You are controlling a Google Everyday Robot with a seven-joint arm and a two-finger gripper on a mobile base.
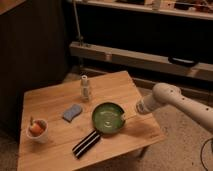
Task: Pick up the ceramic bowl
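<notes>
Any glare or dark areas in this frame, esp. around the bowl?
Camera view: dim warm light, background near black; a pale glare patch sits inside the ceramic bowl; the gripper is at the bowl's right rim, pale against the wooden table.

On bench [55,97]: cup [37,132] front-left, blue sponge [72,112], bottle [86,89], striped black bar [86,144]. End effector [126,116] over bench's right side.

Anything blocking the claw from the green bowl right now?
Nothing visible does. The claw is right at the green bowl, at the rim on the arm's side. The striped black bar, the sponge, the bottle and the white cup all sit on the bowl's other sides, away from the claw.
</notes>
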